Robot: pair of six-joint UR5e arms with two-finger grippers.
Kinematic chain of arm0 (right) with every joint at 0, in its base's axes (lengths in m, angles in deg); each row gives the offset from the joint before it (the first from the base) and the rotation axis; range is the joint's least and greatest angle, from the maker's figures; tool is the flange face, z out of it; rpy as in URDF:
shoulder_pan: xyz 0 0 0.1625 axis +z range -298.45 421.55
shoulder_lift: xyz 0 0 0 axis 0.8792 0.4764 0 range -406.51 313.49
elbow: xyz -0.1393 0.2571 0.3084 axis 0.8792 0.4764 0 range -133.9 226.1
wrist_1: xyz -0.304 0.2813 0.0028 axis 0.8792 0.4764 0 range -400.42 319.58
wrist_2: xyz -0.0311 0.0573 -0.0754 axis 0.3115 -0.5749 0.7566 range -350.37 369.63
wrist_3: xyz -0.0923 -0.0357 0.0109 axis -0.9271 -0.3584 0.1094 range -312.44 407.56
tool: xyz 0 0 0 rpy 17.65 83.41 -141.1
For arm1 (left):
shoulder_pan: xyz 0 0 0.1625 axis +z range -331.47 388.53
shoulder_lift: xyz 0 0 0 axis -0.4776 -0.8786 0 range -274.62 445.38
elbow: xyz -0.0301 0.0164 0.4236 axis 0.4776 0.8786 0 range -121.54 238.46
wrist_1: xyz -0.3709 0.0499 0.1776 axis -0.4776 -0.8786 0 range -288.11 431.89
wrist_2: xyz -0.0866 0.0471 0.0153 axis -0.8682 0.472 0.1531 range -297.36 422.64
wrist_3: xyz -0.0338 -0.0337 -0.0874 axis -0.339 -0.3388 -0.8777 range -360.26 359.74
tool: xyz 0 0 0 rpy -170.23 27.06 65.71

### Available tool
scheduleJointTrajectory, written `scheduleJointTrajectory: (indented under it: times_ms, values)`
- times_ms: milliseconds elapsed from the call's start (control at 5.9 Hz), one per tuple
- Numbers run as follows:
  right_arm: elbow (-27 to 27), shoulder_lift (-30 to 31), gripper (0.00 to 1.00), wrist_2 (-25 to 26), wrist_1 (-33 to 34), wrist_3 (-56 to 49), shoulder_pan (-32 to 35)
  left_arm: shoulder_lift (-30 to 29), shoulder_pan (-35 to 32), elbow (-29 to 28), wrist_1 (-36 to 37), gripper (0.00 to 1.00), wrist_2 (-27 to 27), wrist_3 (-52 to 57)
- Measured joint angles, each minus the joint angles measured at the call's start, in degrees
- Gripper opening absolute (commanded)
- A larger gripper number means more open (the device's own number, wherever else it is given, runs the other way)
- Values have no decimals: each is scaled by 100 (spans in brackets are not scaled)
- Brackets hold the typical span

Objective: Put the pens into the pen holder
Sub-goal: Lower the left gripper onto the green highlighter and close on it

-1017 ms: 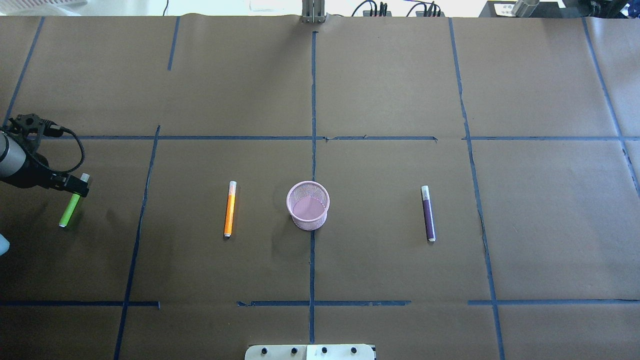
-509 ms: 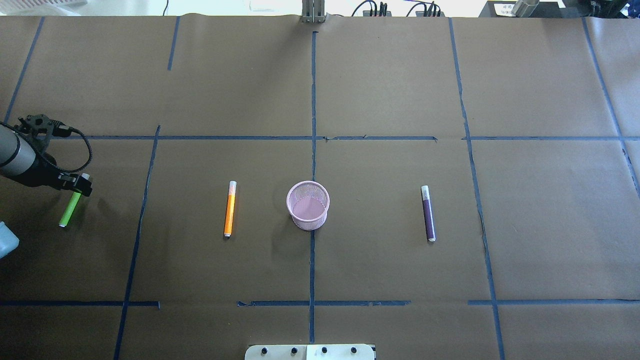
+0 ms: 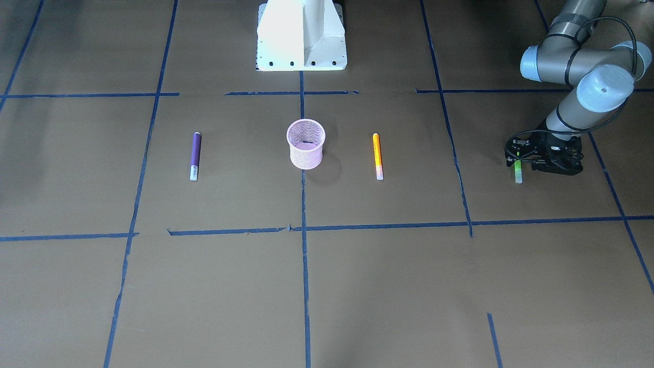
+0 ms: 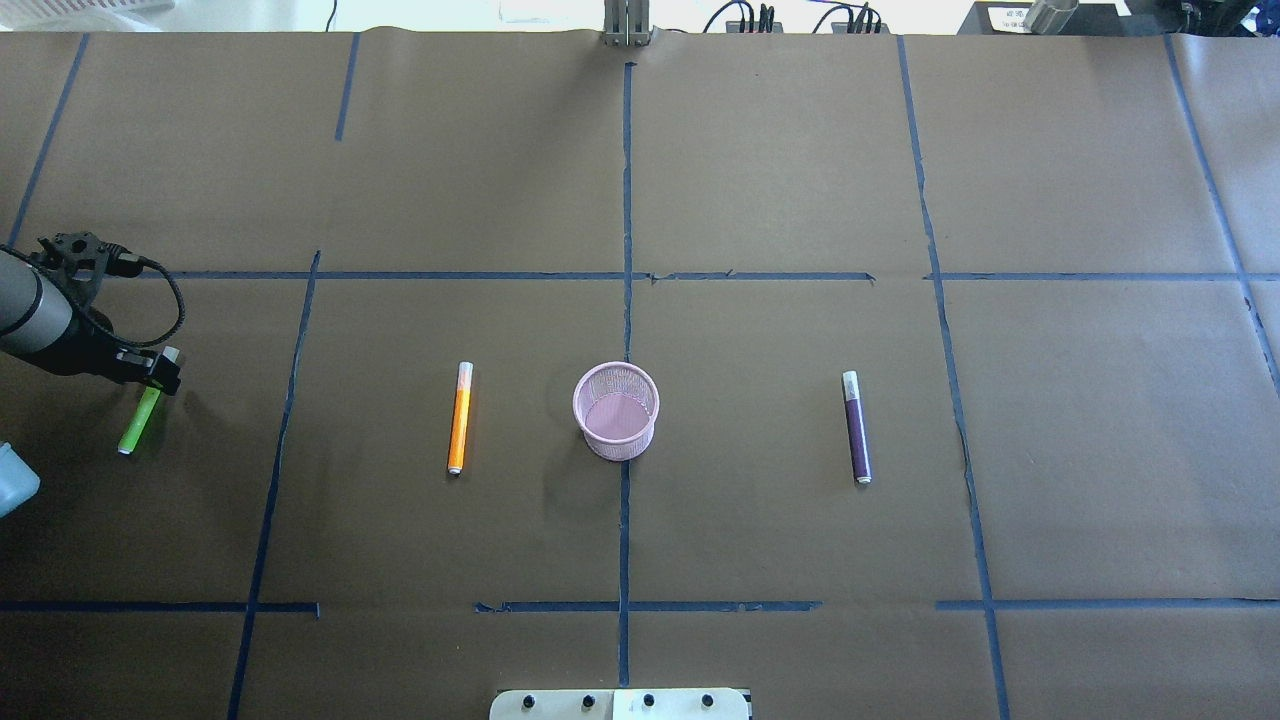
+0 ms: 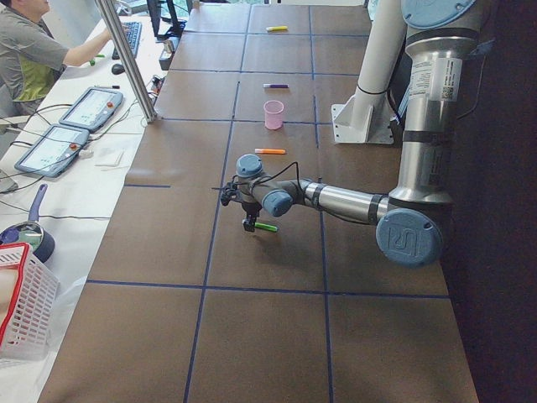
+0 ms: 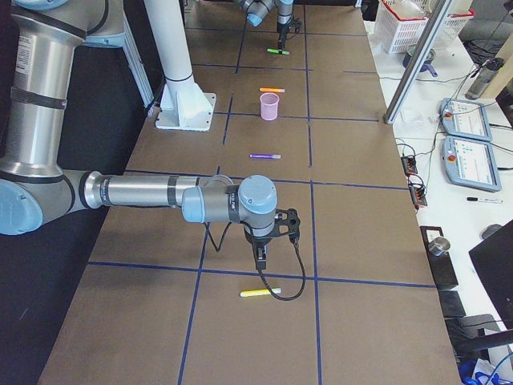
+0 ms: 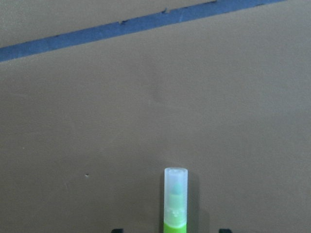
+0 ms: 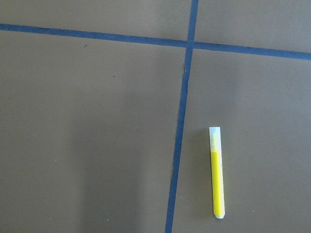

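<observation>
Smooth cylindrical green pen (image 4: pixel 135 425), translucent-capped, is straddled near the counter's left edge by the left gripper (image 4: pixel 158 375), spread wide; whether the right gripper is open or closed cannot be told.

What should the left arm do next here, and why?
Probably close the left gripper on the bright green marker-like pen: the left wrist view shows the pen lying flat between its spread jaws, not yet gripped.
</observation>
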Motion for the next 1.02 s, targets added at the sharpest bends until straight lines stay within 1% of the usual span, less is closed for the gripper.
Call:
scheduleJointTrajectory:
  times_ms: [170, 339, 509, 678, 848, 1017]
  values:
    - [2, 0, 100, -2, 0, -2, 0, 0, 2, -24, 3, 62, -8, 3]
    - [1, 0, 100, -4, 0, -2, 0, -19, 4, -41, 13, 50, -19, 7]
    - [-1, 0, 100, -2, 0, -2, 0, -44, 5, -55, 22, 22, -32, 6]
    - [0, 0, 100, 0, 0, -2, 0, -57, 4, -62, 26, 7, -37, 2]
    - [2, 0, 100, 0, 0, -2, 0, -60, 5, -68, 24, 1, -39, 1]
    - [1, 0, 100, -2, 0, 0, 0, -59, 5, -67, 16, 0, -38, 1]
